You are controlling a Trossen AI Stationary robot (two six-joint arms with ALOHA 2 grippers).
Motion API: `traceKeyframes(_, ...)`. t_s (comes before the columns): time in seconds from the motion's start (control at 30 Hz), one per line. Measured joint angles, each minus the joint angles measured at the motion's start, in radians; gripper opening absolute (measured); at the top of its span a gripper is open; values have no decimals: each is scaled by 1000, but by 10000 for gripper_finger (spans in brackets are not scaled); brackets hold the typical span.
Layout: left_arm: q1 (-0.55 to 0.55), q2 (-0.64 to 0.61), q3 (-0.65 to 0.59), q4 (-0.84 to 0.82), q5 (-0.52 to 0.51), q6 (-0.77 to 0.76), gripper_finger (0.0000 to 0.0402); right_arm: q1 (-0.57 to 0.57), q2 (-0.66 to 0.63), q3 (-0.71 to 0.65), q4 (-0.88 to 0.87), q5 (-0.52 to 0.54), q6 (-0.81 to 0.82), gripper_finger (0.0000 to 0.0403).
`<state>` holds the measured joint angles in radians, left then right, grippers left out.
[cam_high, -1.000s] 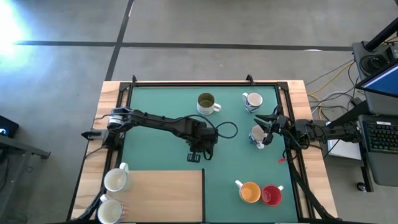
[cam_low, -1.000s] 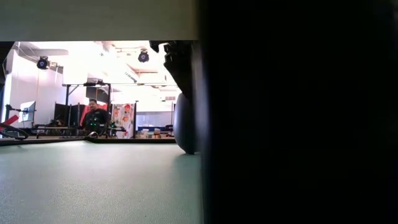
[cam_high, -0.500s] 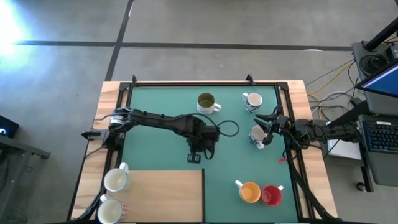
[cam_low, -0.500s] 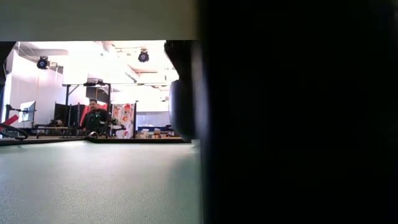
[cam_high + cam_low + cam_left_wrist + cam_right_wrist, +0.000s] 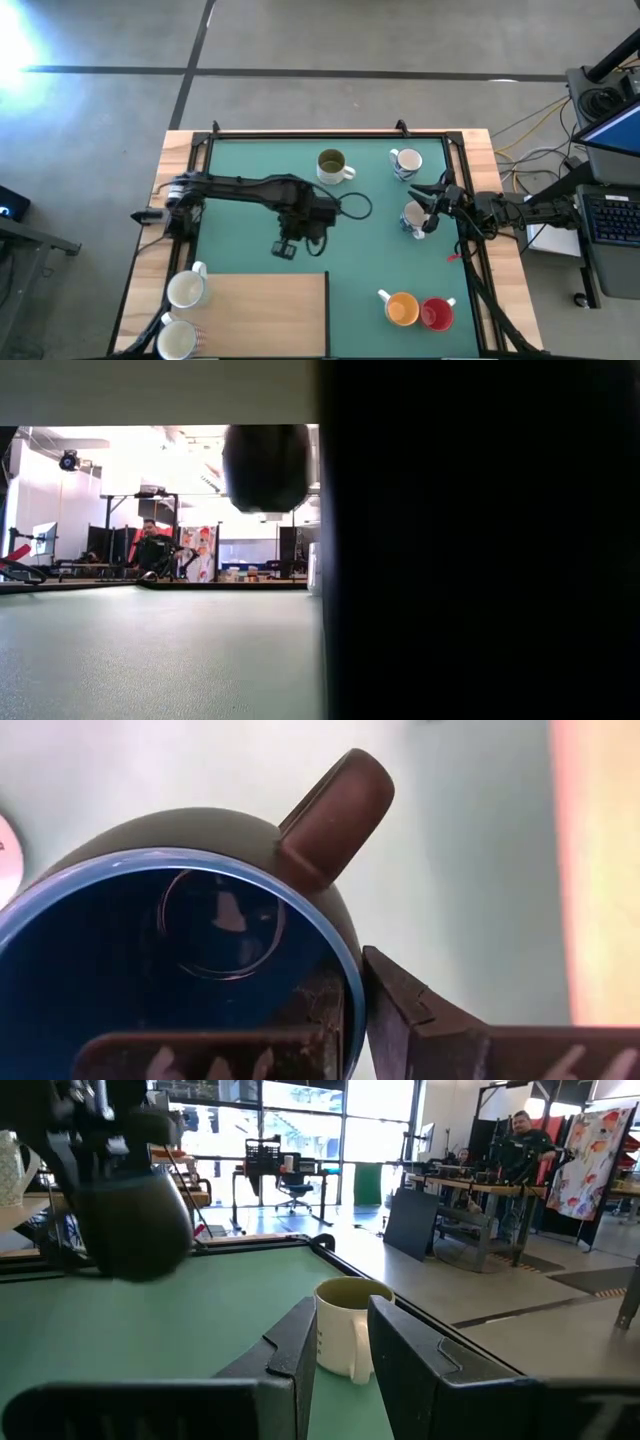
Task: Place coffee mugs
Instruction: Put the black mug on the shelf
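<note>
My left gripper (image 5: 285, 248) (image 5: 355, 990) hangs over the green mat's middle, shut on the dark blue mug (image 5: 180, 950), which shows as a dark round shape (image 5: 265, 465) above the table in the low view. My right gripper (image 5: 428, 212) (image 5: 342, 1340) waits open at the table's right side beside a white mug (image 5: 411, 216). The olive-green mug (image 5: 332, 165) (image 5: 345, 1325) and another white mug (image 5: 405, 162) stand on their bases near the far edge. The orange mug (image 5: 402, 308) and the red mug (image 5: 437, 314) stand near the front right. Two white mugs (image 5: 186, 290) (image 5: 176, 338) stand at the front left. My left gripper pinches the dark blue mug's rim (image 5: 343, 958) close to the handle (image 5: 335, 820), one finger (image 5: 320, 1015) inside the cup and one finger (image 5: 405, 1005) outside. The fingers come from above, pointing down. The mug hangs upright below them, lifted clear of the mat.
A wooden board (image 5: 265, 310) covers the table's front left part. A raised black rail (image 5: 320, 133) frames the mat. A large dark shape (image 5: 480, 540) blocks the low view's right half. A person (image 5: 150, 547) sits in the room far behind the table.
My left gripper has risen and moved toward the table's left edge, now shut on the dark blue mug. The mug stood on the mat a second ago and now hangs lifted clear, well above it.
</note>
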<state>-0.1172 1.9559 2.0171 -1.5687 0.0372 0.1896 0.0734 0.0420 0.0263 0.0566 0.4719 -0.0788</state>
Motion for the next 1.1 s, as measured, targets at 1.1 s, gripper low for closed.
traceKeyframes(1.1, -643, -433, -289, 156, 95, -273, 6, 0, 0, 0, 0, 0, 0, 82)
